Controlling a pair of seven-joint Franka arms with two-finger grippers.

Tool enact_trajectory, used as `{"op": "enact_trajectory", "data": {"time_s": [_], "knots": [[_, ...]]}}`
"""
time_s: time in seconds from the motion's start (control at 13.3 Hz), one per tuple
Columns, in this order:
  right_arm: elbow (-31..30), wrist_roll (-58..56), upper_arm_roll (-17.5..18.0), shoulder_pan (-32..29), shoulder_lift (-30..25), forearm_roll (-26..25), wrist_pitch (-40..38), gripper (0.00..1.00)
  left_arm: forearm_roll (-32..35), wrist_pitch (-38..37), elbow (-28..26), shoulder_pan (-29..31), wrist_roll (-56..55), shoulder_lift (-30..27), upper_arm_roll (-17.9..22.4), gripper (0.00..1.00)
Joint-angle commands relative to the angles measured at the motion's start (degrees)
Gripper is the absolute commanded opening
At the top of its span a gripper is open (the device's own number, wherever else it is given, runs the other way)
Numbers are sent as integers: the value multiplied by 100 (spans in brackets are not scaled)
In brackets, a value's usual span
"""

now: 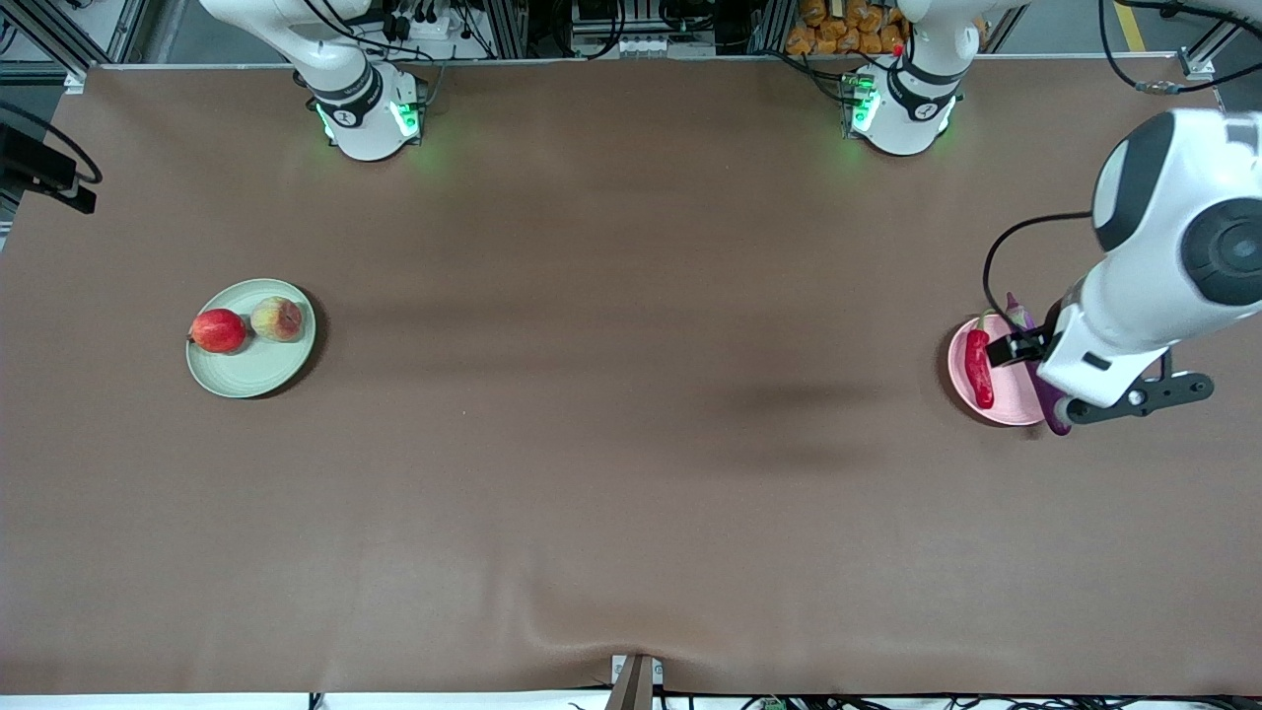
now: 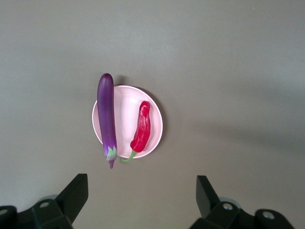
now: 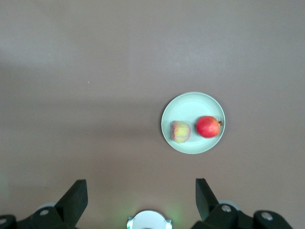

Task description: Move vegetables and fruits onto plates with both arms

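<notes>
While high above plates, both pincers gape, empty: left pincer (image 2: 138, 200), right pincer (image 3: 138, 200).

Eggplant (image 2: 106, 117), chili (image 2: 141, 127) on pink plate (image 2: 125, 98), pomegranate (image 1: 218, 330), peach (image 1: 277, 319) on green plate (image 1: 246, 376)

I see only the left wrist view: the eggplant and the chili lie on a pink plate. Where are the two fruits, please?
Observer: Both are on the green plate, toward the right arm's end of the table. The red fruit and the peach lie side by side.
Operator: Thank you. Is the right hand holding something?
Observer: No. The right hand is open and empty, up in the air over the table, with the green plate in its camera's view.
</notes>
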Motion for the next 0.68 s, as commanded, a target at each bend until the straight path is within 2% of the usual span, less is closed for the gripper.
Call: {"op": "enact_trajectory", "data": {"time_s": [0.0,0.15,0.23,0.6], "knots": [[-771,-654,78,-105,-391,4,329,100,-686,-34,-463,-722,764,-755,1130,100],[-789,-656,113,-70,-417,-145,294,100,-1055,-17,-613,-1171,1248,-1071,1816,100],[-816,-647,113,-61,-417,-146,233,100,-1240,-16,-605,-1243,1433,-1203,1976,100],[-1299,-621,122,-70,-769,-146,408,100,-1365,-289,-535,-1278,1574,-1819,1986,100]]}}
